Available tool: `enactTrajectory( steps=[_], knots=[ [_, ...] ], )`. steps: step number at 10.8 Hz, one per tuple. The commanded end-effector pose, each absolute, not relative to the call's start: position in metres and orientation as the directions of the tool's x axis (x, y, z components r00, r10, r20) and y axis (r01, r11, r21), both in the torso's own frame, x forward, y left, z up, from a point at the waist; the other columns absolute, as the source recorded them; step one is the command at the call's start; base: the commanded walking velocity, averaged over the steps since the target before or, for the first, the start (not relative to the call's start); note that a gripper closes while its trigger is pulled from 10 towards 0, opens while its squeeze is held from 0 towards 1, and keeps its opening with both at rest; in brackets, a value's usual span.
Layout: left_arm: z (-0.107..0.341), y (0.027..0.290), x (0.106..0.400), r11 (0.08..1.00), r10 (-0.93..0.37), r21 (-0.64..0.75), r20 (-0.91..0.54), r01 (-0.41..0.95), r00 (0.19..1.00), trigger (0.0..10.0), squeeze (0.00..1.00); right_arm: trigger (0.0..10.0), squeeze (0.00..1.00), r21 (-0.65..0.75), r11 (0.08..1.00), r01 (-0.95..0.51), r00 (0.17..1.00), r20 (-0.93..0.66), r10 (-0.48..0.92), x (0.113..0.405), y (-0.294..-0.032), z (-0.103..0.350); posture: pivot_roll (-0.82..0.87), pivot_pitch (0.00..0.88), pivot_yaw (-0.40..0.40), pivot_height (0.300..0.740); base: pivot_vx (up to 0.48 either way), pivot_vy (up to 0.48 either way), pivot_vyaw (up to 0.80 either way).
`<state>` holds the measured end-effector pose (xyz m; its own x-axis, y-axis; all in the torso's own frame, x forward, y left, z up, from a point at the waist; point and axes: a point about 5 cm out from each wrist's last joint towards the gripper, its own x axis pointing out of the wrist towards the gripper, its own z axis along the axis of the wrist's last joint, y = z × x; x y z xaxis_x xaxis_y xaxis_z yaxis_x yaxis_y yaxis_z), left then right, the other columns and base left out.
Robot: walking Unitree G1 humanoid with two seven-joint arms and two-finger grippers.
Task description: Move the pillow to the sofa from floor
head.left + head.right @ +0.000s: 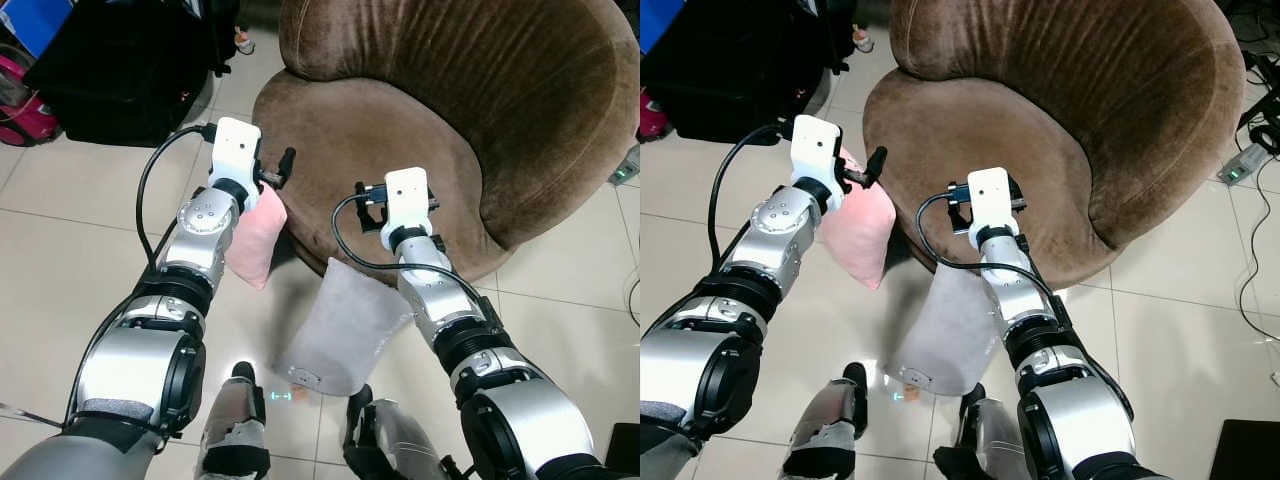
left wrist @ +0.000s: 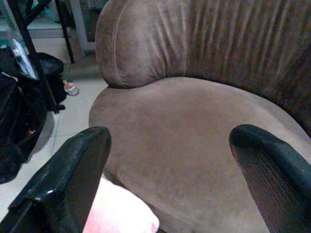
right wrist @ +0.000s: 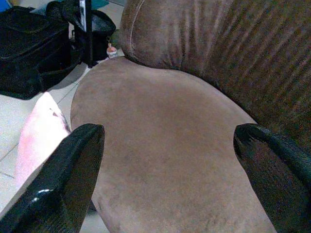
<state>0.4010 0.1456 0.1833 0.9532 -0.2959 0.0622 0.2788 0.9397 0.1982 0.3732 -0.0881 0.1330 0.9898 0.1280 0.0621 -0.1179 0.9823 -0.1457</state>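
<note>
A pink pillow [image 1: 255, 240] stands on edge on the tiled floor, leaning against the front left rim of the round brown sofa [image 1: 400, 130]. A grey pillow [image 1: 340, 330] leans on the sofa's front lower down, beneath my right forearm. My left gripper [image 1: 278, 170] hovers open just above the pink pillow's top corner [image 2: 119, 216], at the seat's left edge, with nothing between its fingers. Over the front of the seat, my right gripper [image 3: 170, 155] is also open and empty, and the pink pillow [image 3: 39, 131] lies off to its side.
Black bags [image 1: 130, 60] and a pink item [image 1: 25, 110] sit on the floor at the back left. A power strip [image 1: 1240, 160] with cables lies to the right of the sofa. My own legs [image 1: 235, 420] stand just before the grey pillow.
</note>
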Motion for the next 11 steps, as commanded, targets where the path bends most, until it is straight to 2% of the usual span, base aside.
enactTrajectory(
  steps=[1,3,4,5,6,7,8,9,10,11],
  knots=[
    [0.178,0.145,0.4,0.93,-0.309,0.219,0.037,0.294,0.95,10.0,0.0,10.0,0.0,-0.136,0.985,-0.108,0.992,0.048,0.115,0.372,-0.09,0.128,0.25,0.256,-0.067,0.74,0.0,0.0,0.0],
    [0.186,0.154,0.4,0.916,-0.327,0.262,0.055,0.303,0.943,10.0,0.0,10.0,0.0,-0.139,0.985,-0.107,0.992,0.051,0.115,0.371,-0.091,0.128,0.23,0.267,-0.074,0.74,0.0,0.0,0.0],
    [0.189,0.161,0.401,0.934,-0.306,0.216,0.075,0.284,0.949,10.0,0.0,10.0,0.0,-0.144,0.984,-0.107,0.992,0.052,0.115,0.371,-0.093,0.127,0.22,0.277,-0.081,0.74,0.0,0.0,0.0],
    [0.192,0.196,0.401,0.974,-0.157,-0.143,0.126,0.174,0.98,10.0,0.0,10.0,0.0,-0.181,0.977,-0.113,0.991,0.048,0.123,0.367,-0.1,0.122,0.19,0.298,-0.095,0.74,0.0,0.0,0.0],
    [0.179,0.214,0.397,0.953,-0.063,-0.29,0.087,0.085,0.994,10.0,0.0,10.0,0.0,-0.194,0.975,-0.109,0.992,0.045,0.12,0.366,-0.106,0.12,0.17,0.31,-0.106,0.74,0.0,0.0,0.0],
    [0.149,0.236,0.385,0.858,0.065,-0.51,-0.022,-0.067,0.998,10.0,0.0,10.0,0.0,-0.204,0.974,-0.093,0.994,0.042,0.104,0.363,-0.116,0.117,0.14,0.327,-0.12,0.74,0.0,0.0,0.0],
    [0.117,0.242,0.372,0.686,0.139,-0.702,-0.129,-0.19,0.982,10.0,0.0,10.0,0.0,-0.209,0.974,-0.087,0.995,0.036,0.096,0.36,-0.122,0.113,0.12,0.346,-0.13,0.74,0.0,0.0,0.0],
    [0.063,0.226,0.347,0.449,0.163,-0.812,-0.337,-0.373,0.927,10.0,0.0,10.0,0.0,-0.211,0.973,-0.094,0.995,0.019,0.1,0.355,-0.125,0.109,0.1,0.359,-0.132,0.74,0.0,0.0,0.0],
    [0.037,0.203,0.334,0.451,0.101,-0.784,-0.431,-0.427,0.897,10.0,0.0,10.0,0.0,-0.206,0.972,-0.108,0.994,0.011,0.113,0.352,-0.122,0.107,0.09,0.362,-0.129,0.74,0.0,0.0,0.0],
    [0.031,0.186,0.331,0.481,0.06,-0.767,-0.455,-0.425,0.889,10.0,0.0,10.0,0.0,-0.197,0.974,-0.114,0.993,0.012,0.119,0.349,-0.119,0.106,0.08,0.367,-0.116,0.74,0.0,0.0,0.0]
  ],
)
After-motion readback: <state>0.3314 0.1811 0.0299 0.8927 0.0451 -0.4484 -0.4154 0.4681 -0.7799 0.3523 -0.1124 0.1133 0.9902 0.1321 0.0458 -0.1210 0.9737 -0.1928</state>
